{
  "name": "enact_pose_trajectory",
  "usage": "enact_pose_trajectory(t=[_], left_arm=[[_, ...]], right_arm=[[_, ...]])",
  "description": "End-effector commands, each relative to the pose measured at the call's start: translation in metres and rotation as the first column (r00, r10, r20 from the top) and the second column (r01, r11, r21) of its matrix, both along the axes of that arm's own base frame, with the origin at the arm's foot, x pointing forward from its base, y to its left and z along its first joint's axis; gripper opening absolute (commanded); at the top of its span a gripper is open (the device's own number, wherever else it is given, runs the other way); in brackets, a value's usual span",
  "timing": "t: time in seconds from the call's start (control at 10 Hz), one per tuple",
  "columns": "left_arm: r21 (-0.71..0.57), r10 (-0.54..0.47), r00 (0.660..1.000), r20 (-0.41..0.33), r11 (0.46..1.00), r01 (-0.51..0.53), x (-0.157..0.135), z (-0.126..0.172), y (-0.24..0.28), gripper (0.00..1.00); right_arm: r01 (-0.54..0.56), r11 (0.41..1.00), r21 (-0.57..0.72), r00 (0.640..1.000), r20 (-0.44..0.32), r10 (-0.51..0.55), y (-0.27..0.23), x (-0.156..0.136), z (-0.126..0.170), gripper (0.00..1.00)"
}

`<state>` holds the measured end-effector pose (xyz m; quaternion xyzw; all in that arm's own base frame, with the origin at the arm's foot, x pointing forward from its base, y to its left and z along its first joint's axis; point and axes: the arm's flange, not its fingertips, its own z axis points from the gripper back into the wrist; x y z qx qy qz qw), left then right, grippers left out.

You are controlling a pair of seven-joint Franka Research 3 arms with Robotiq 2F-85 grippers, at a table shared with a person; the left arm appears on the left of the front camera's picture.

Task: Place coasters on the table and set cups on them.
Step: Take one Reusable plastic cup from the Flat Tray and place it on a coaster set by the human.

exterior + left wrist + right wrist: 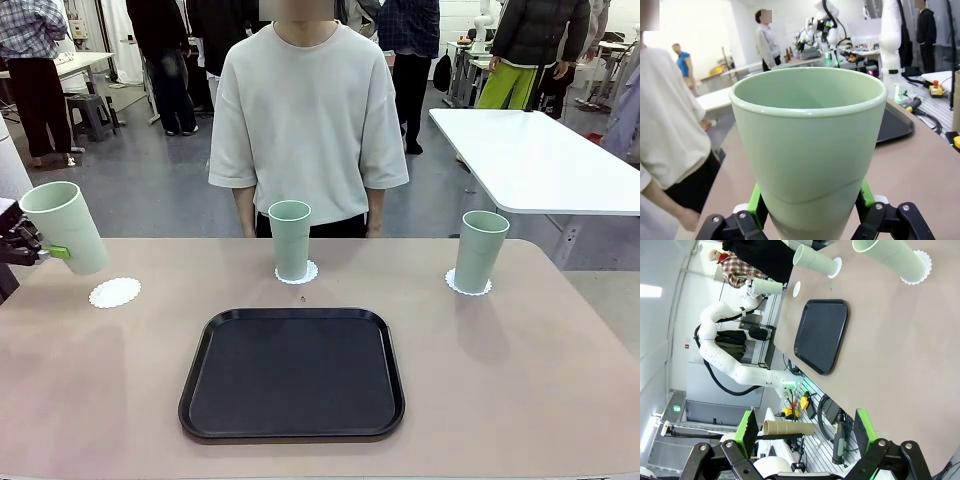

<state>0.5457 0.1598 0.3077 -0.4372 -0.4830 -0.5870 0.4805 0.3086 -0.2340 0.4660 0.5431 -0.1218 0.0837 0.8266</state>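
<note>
My left gripper (50,252) is shut on a pale mint-green cup (65,226), held tilted in the air at the table's far left. A bare coaster (114,292) lies on the beige table (520,370) just below and to the right of that cup. In the left wrist view the held cup (807,145) stands between my green pads (756,202). A second cup (290,239) stands on a coaster (297,274) at the far middle. A third cup (479,250) stands on a coaster (468,286) at the far right. My right gripper (805,432) is open with nothing between its fingers, off the table's near side.
A black tray (292,374) with nothing on it lies in the middle of the table near the front edge. A person in a pale shirt (305,110) stands at the far side, arms down. A white-topped table (530,155) stands behind at the right.
</note>
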Motion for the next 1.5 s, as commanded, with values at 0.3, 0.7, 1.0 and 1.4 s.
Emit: enact_pose_trajectory(t=[0.3,0.7,1.0,1.4], left_arm=[[0.003,0.091,0.993,-0.071,0.996,-0.091,0.027,-0.035,-0.008,0.85],[0.026,0.126,0.98,-0.154,0.992,-0.124,0.034,-0.052,-0.009,0.85],[0.011,0.094,0.979,-0.179,0.996,-0.093,0.025,-0.057,-0.006,0.85],[-0.005,0.079,0.981,-0.179,0.997,-0.081,0.017,-0.063,-0.003,0.85]], right_arm=[[-0.003,1.0,0.009,1.0,0.002,0.003,0.0,0.0,0.001,1.0],[-0.003,1.0,0.009,1.0,0.002,0.003,0.0,0.0,0.001,1.0],[-0.003,1.0,0.009,1.0,0.002,0.003,0.0,0.0,0.001,1.0],[-0.003,1.0,0.009,1.0,0.002,0.003,0.0,0.0,0.001,1.0]])
